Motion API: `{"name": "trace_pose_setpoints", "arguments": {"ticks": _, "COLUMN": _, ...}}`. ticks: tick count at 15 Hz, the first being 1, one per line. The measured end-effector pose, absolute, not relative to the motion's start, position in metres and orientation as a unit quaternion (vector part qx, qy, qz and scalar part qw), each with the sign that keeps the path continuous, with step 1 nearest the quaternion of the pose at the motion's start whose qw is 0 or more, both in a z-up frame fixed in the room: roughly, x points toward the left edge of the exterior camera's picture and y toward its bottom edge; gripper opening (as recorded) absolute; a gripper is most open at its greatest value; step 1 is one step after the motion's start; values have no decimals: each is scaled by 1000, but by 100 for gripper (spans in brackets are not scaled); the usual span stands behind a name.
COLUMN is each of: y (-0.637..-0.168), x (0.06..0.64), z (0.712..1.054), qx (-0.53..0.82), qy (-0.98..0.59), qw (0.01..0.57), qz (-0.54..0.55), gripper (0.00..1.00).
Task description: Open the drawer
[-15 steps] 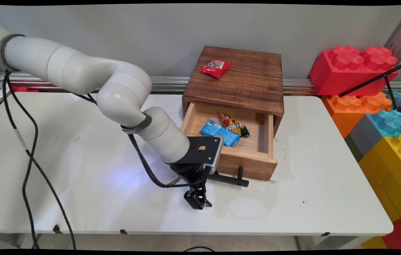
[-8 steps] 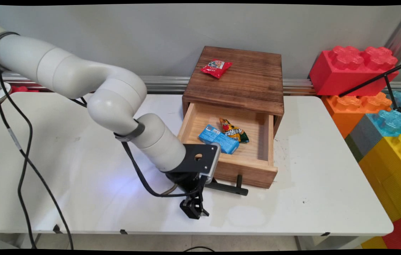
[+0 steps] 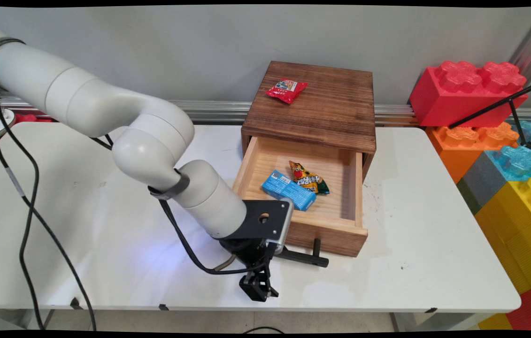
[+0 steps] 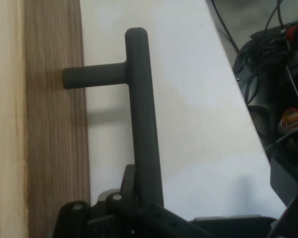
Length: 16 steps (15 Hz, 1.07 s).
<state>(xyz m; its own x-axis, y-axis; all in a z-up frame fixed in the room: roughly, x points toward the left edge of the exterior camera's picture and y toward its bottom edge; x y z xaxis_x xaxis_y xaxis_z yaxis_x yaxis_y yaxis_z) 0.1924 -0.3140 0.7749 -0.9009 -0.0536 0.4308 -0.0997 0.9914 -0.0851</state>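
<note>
a white surface (image 3: 82, 188) carries a dark wooden drawer box (image 3: 321, 103) near its far edge, its pale drawer (image 3: 340, 225) pulled out toward the near side; scuff marks (image 3: 378, 199) dot the surface to the box's right.

The pincer (image 4: 139, 201) hooks the black handle (image 4: 141, 114) on the wooden drawer front (image 4: 54, 148).

The arm (image 3: 105, 112) is built of rounded white cylindrical links. A dark grey band is fitted round the wrist link and another near the upper end. Black cables (image 3: 26, 206) are hung from it. A black plate with one round hole precedes the black gripper (image 3: 258, 286).
</note>
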Motion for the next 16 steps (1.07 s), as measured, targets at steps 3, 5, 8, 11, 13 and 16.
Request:
{"name": "trace_pose_setpoints", "arguments": {"ticks": 3, "y": -309, "x": 190, "z": 775, "qx": 41, "qy": -973, "qw": 222, "qz": 50, "gripper": 100}}
{"name": "trace_pose_setpoints", "arguments": {"ticks": 5, "y": -305, "x": 189, "z": 776, "qx": 43, "qy": -973, "qw": 223, "qz": 48, "gripper": 100}}
{"name": "trace_pose_setpoints", "arguments": {"ticks": 8, "y": -299, "x": 187, "z": 778, "qx": 45, "qy": -972, "qw": 226, "qz": 44, "gripper": 100}}
{"name": "trace_pose_setpoints", "arguments": {"ticks": 11, "y": -293, "x": 187, "z": 779, "qx": 45, "qy": -972, "qw": 228, "qz": 40, "gripper": 100}}
{"name": "trace_pose_setpoints", "arguments": {"ticks": 13, "y": -289, "x": 187, "z": 780, "qx": 45, "qy": -972, "qw": 230, "qz": 38, "gripper": 100}}
{"name": "trace_pose_setpoints", "arguments": {"ticks": 16, "y": -285, "x": 188, "z": 781, "qx": 45, "qy": -971, "qw": 231, "qz": 37, "gripper": 100}}
